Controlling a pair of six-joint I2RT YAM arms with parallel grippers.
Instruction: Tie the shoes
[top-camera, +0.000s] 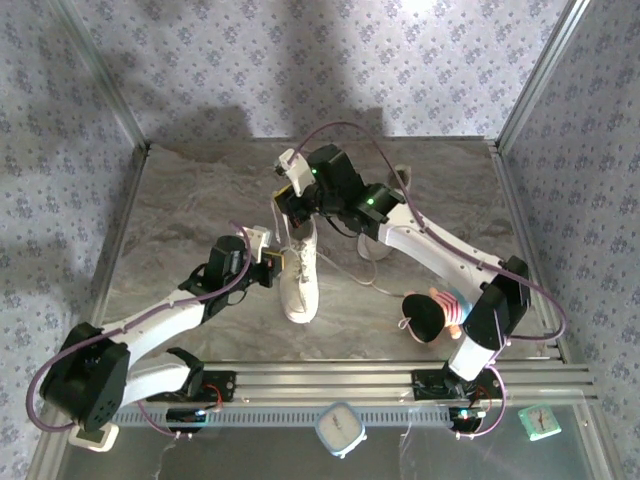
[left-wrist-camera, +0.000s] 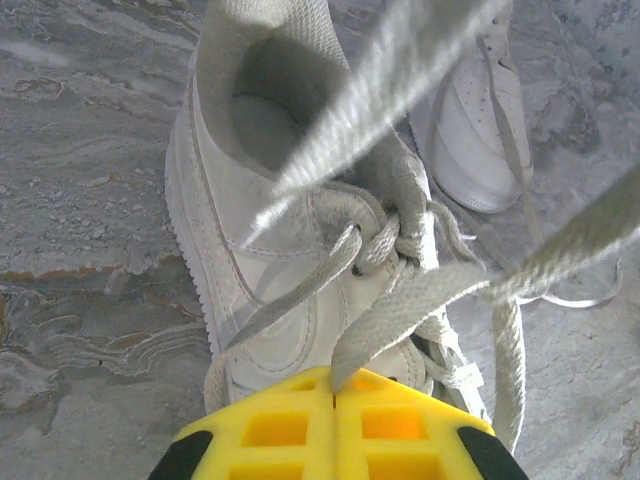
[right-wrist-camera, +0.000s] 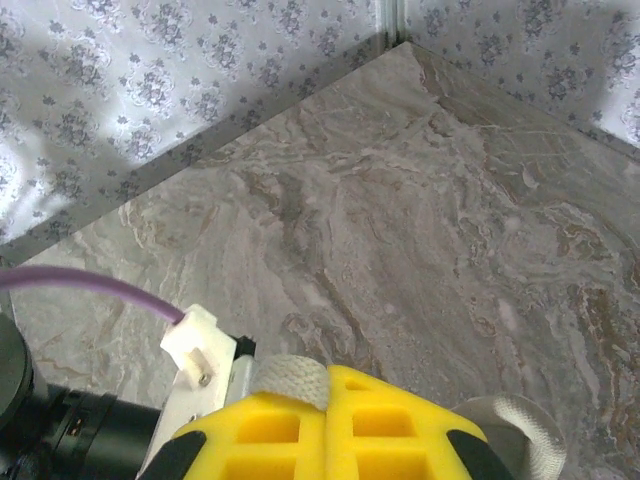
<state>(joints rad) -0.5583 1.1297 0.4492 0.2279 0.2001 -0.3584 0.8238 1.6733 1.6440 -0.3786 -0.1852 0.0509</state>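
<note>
Two shoes: the nearer sneaker (top-camera: 299, 285) lies mid-bench, lengthwise between the far and near edges. The second sneaker (left-wrist-camera: 478, 120) sits just beside it toward the far right corner, partly behind the right arm (top-camera: 440, 250).
Bench (top-camera: 170, 200): marbled grey, with walls at its left, far and right edges.
Knot (left-wrist-camera: 388, 235): a first crossing sits over the nearer sneaker's tongue; no bow yet.
Left jaws: shut tight on the left strand (left-wrist-camera: 400, 320), which runs from that crossing; they sit low at the shoe's left flank.
Right jaws: shut on the right strand (right-wrist-camera: 292, 378), held above the shoe toward the far edge.
Handling: the laces look soft, flat and light, and are likely to slip between the jaws. The shoe seems light enough to drag under a hard pull.
Where to grip: mid-strand, clear of the crossing, leaving slack for a loop.
Risk: an uneven pull could slide or tip the sneaker.
</note>
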